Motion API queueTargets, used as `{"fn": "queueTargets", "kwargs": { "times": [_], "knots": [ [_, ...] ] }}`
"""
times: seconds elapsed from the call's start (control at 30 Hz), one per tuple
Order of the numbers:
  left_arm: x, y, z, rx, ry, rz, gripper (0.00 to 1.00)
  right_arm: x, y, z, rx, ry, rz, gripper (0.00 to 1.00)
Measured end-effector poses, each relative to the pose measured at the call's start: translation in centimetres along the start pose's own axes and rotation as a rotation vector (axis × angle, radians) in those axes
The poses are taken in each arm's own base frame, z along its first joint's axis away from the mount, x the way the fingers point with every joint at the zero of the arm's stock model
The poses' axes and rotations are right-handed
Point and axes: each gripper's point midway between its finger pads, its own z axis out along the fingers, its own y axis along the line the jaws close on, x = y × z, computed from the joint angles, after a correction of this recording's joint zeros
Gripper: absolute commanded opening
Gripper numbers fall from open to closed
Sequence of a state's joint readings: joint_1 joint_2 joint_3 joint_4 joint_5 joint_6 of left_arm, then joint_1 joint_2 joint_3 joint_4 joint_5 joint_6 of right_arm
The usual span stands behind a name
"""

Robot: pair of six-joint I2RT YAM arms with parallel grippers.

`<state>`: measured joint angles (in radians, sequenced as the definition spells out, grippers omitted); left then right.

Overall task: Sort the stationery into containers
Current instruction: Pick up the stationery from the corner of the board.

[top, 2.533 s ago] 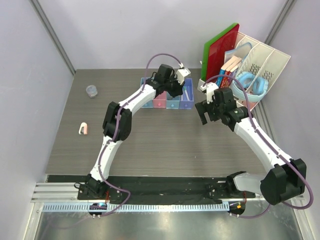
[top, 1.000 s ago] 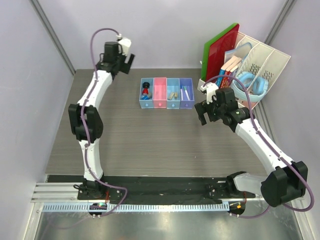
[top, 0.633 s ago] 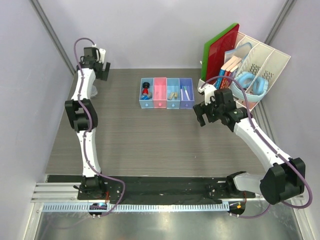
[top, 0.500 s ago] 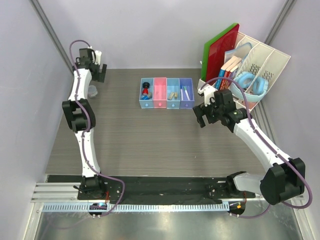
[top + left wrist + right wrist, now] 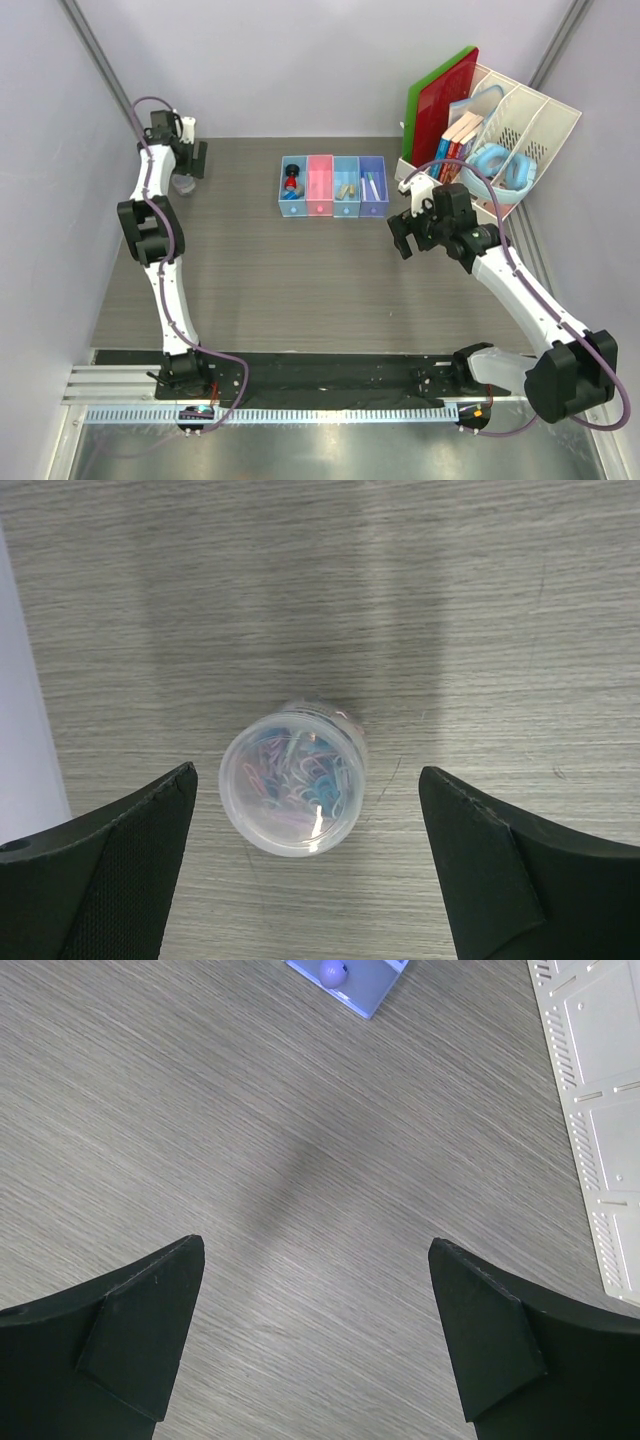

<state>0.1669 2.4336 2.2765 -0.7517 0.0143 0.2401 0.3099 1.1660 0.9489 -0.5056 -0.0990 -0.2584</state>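
Row of four small open plastic trays at the far middle of the grey wood-grain table; left to right: blue tray, pink tray, light-blue tray, lavender tray, walls touching.

Blue tray holds a red-and-black cylinder and something blue beside it; light-blue tray holds two small tan pieces; lavender tray holds thin white pens; details too small to tell.

Clear round plastic jar of coloured paper clips stands upright on the table far left of the row, near the back-left corner; well apart from every tray.

Left gripper hangs directly over the jar; jaws spread wide; in the wrist view the two black fingers flank the jar on either side, neither touching it; nothing held.

Right gripper hovers off the lavender end of the row, to its right and nearer the arm bases; jaws wide, only bare table between them; nothing held. Wrist view catches a corner of the lavender tray at the top edge, a small blue-violet round knob on its outer front.

White slotted file rack stands right of the row; books, light-blue headphones, red and green boards in or against it.
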Motion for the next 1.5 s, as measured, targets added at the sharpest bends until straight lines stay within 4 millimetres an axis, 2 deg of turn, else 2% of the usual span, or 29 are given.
{"fn": "queueTargets", "kwargs": {
  "times": [0.43,0.67,0.83,0.9,1.03,1.07,1.17,1.33,1.5],
  "knots": [
    [0.9,0.7,1.8,0.001,0.000,-0.012,0.85,0.1,0.2,-0.4,-0.001,-0.016,0.001,1.00],
    [1.7,1.2,2.7,0.001,0.014,-0.020,0.69,0.1,0.2,-0.4,-0.002,-0.015,0.010,1.00],
    [1.4,1.3,2.7,0.000,0.003,-0.017,0.59,0.0,0.3,-0.4,-0.006,-0.016,0.023,1.00],
    [1.4,1.2,2.7,0.003,0.000,-0.016,0.51,0.0,0.4,-0.4,-0.010,-0.017,0.026,1.00],
    [1.3,1.0,2.7,0.015,-0.005,-0.014,0.28,0.0,0.5,-0.4,-0.014,-0.018,0.031,1.00],
    [1.3,1.0,2.8,0.018,-0.006,-0.014,0.15,0.0,0.5,-0.4,-0.014,-0.018,0.031,1.00],
    [1.3,0.8,2.8,0.030,-0.007,-0.014,0.00,0.0,0.5,-0.5,-0.014,-0.017,0.033,1.00],
    [1.5,0.1,2.5,0.060,-0.006,-0.013,0.00,-0.4,0.5,-0.6,-0.012,-0.024,0.038,1.00],
    [2.6,-1.9,0.8,0.127,0.032,-0.008,0.00,-0.6,0.4,-0.7,-0.011,-0.029,0.045,1.00]
  ]
}}
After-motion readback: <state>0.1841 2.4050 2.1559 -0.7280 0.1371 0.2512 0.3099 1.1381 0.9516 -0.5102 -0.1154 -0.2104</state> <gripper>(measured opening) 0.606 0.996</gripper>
